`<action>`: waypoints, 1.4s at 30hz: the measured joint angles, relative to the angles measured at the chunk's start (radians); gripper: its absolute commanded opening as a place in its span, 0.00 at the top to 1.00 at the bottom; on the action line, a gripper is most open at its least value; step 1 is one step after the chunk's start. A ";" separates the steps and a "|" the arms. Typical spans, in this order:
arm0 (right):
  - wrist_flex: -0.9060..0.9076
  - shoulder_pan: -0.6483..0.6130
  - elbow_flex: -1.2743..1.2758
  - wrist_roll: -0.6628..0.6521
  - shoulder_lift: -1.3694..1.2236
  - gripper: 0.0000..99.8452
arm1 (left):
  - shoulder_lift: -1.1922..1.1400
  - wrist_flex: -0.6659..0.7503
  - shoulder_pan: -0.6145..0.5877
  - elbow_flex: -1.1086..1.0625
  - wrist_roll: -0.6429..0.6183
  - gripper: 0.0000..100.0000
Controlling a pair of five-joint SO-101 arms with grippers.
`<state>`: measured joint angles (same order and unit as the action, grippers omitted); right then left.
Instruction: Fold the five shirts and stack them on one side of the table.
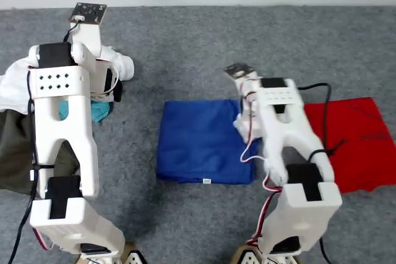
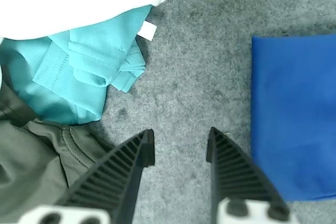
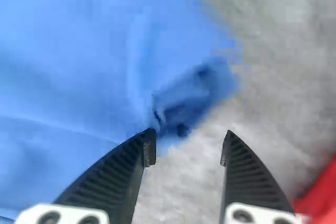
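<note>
Progress, by judgement: two of five shirts are folded, nothing is stacked, and most of the work is left.

1. Well to the left of the blue folded cotton shirt (image 1: 201, 143) lies a loose heap: a crumpled white shirt (image 1: 12, 85), a teal mesh shirt (image 2: 68, 72) and an olive-green shirt (image 2: 31, 166). All three overlap and none is folded.
2. The left gripper (image 2: 178, 148) hangs over bare grey felt table cover (image 1: 185, 47), between the teal shirt and the blue shirt. Its jaws stand moderately apart and hold nothing.
3. The blue shirt lies flat as a near-square panel. It is slightly longer across the table than front to back, and its edges run roughly square to the table. A small white label (image 1: 206, 181) shows at its near edge.
4. The right gripper (image 3: 186, 148) sits at the blue shirt's right-hand edge with its jaws parted. One finger is over the cloth edge and the other over felt. Nothing is gripped.
5. A red flat-lying shirt (image 1: 359, 140) lies just right of the blue shirt, its long axis front to back. How far it is folded cannot be told.
</note>
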<state>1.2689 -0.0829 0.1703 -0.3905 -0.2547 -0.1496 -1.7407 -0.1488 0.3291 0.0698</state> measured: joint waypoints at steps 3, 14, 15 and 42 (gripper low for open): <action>0.014 0.049 -0.011 0.003 0.000 0.79 | 0.000 0.000 0.000 -0.031 0.000 0.83; 0.212 -0.089 -0.153 -0.017 0.000 0.73 | 0.000 0.002 0.000 -0.051 0.000 0.83; 0.241 -0.103 -0.189 -0.017 0.000 0.73 | 0.000 0.002 0.000 -0.051 0.000 0.83; 0.005 -0.132 -0.321 0.207 -0.338 0.99 | 0.000 0.002 0.040 -0.051 0.000 0.83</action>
<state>1.2735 -0.2148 -0.1504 -0.1834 -0.5923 -0.1496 -1.7392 -0.1089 0.2785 0.0698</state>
